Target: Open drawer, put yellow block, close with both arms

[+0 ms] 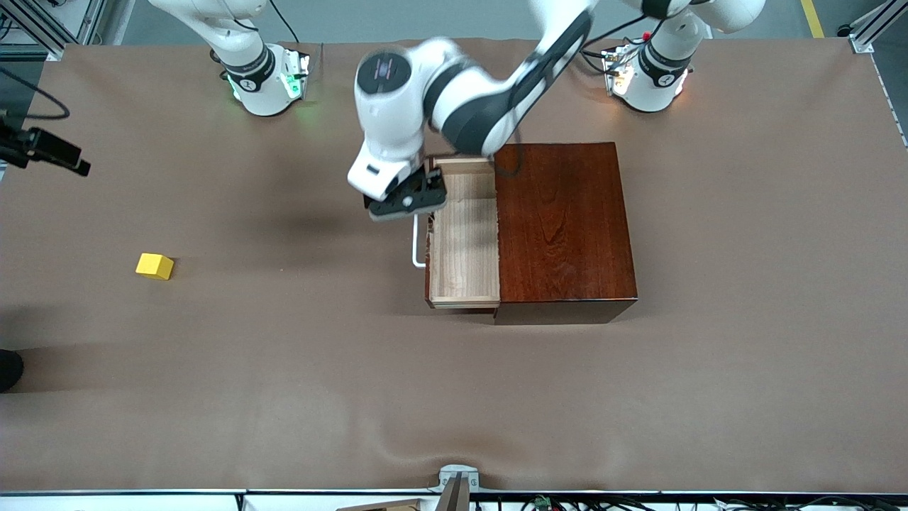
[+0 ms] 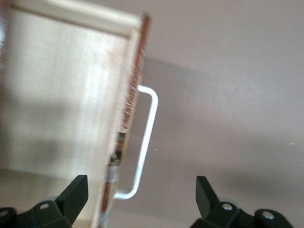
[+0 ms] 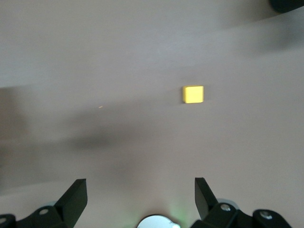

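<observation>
**Drawer stands open; the block waits to be fetched**

Toward the right arm's end of the table, the yellow block (image 1: 154, 266) lies alone on the brown table cover (image 1: 284, 397), well apart from the box and untouched. The right arm shows in the front view by its base and, at the left edge, its dark fingers; its right gripper (image 3: 141, 190) appears in its own wrist view, hanging high over bare cover with the block in sight below. Its fingers are spread as wide as they go and hold nothing.

Near the middle, the left gripper (image 1: 410, 199) hovers over the white handle (image 1: 417, 245) and the front edge of the drawer (image 1: 464, 241). In the left wrist view its two fingers stand wide apart with the handle and the drawer's front between and below them; they touch neither and carry nothing.

The drawer is pulled out from the dark mahogany box (image 1: 564, 227) toward the right arm's end, and its pale wooden tray is bare inside.

By my reading the opening step is done and the placing step is in hand. The next move falls to the right arm: come down square over the block, close on two opposite faces, lift, and carry it across to the open tray. The left arm would do well to clear the drawer so the two do not meet above it.
</observation>
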Action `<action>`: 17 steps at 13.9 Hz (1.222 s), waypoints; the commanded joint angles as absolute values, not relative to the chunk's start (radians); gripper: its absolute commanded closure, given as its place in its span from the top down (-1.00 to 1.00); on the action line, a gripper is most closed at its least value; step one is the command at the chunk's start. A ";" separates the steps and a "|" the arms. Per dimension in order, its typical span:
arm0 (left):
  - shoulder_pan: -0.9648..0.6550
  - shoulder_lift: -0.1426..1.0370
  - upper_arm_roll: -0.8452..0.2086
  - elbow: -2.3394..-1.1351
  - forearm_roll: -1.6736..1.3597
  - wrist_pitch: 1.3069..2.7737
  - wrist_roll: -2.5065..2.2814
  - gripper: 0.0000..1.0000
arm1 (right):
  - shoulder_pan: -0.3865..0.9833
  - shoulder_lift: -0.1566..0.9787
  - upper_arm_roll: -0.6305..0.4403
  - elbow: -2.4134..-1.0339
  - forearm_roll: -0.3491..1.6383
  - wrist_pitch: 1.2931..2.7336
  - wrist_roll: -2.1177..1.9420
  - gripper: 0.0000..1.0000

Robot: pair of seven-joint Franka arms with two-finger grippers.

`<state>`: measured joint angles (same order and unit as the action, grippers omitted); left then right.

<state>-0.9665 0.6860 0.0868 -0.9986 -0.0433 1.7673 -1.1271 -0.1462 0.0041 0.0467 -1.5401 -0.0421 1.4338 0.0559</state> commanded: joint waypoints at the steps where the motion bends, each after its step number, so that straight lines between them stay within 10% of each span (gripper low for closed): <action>1: -0.861 0.514 0.095 -1.054 -0.051 1.607 -1.120 1.00 | -0.181 0.089 0.060 -1.529 -0.086 1.488 0.055 1.00; 7: -0.574 0.365 0.092 -1.083 -0.017 1.430 -0.769 1.00 | -0.227 0.222 0.061 -1.543 -0.123 1.543 0.034 1.00; 17: -0.258 0.086 0.091 -1.483 0.012 1.511 -0.276 1.00 | -0.345 0.422 0.061 -1.758 -0.114 1.925 -0.092 1.00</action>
